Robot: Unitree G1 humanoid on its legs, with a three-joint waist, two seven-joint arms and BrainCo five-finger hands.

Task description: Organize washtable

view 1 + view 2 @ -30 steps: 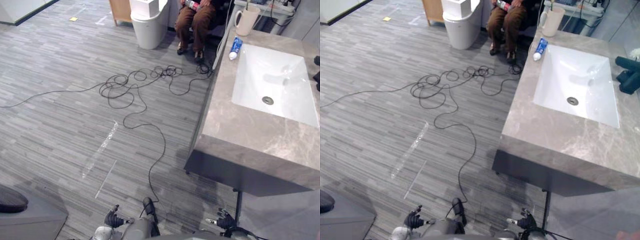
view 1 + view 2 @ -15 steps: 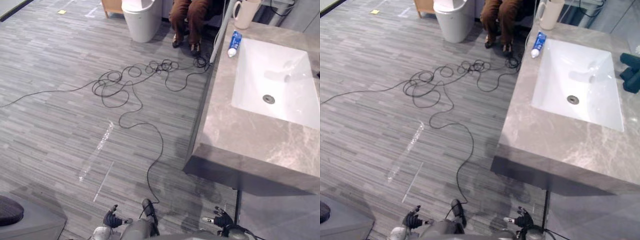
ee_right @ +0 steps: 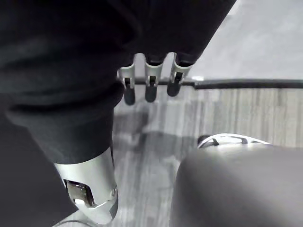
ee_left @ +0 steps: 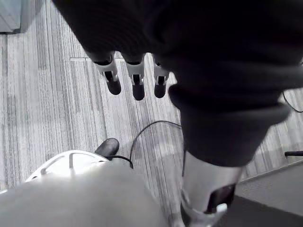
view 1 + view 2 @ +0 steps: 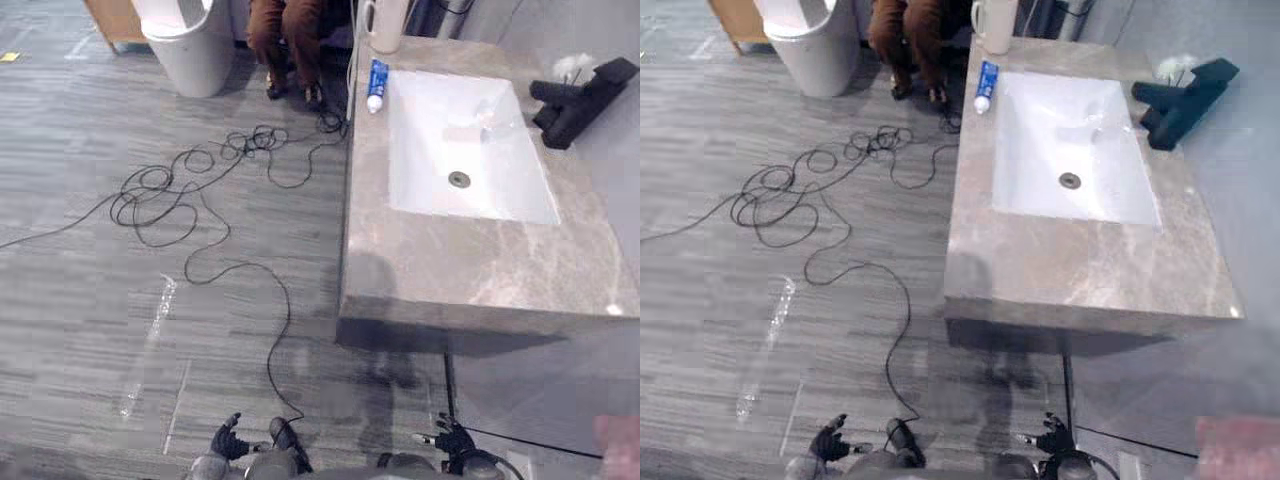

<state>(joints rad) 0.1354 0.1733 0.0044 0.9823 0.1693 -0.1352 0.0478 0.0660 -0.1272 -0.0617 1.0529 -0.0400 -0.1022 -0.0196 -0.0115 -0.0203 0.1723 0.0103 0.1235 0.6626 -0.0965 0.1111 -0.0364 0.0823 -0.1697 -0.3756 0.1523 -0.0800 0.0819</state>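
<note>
Toilet: you will find a white toilet (image 5: 190, 45) standing on the floor at the upper left of the frame.
Left hand: the left hand (image 5: 228, 441) sits at the lower edge, left of centre, over the floor. Its fingers (image 4: 137, 81) hang straight and slightly apart, holding nothing.
Person: legs in brown trousers (image 5: 285, 25) show at the top edge, between the toilet and the washtable.
Tube: your blue-and-white tube (image 5: 376, 85) lies flat on the washtable (image 5: 470, 265), just beside the basin's upper left corner.
Mug: a cream mug (image 5: 388, 20) stands upright at the top edge, just above the tube.
Right hand: the right hand (image 5: 447, 440) is at the lower edge, right of centre, well apart from the counter. Its fingers (image 3: 150, 82) are straight and empty.
Basin: the white basin (image 5: 480, 120) is set into the grey counter, with its drain (image 5: 459, 180) near the middle.
Black fixture: a black fixture (image 5: 575, 95) rests at the upper right, beside the basin.
</note>
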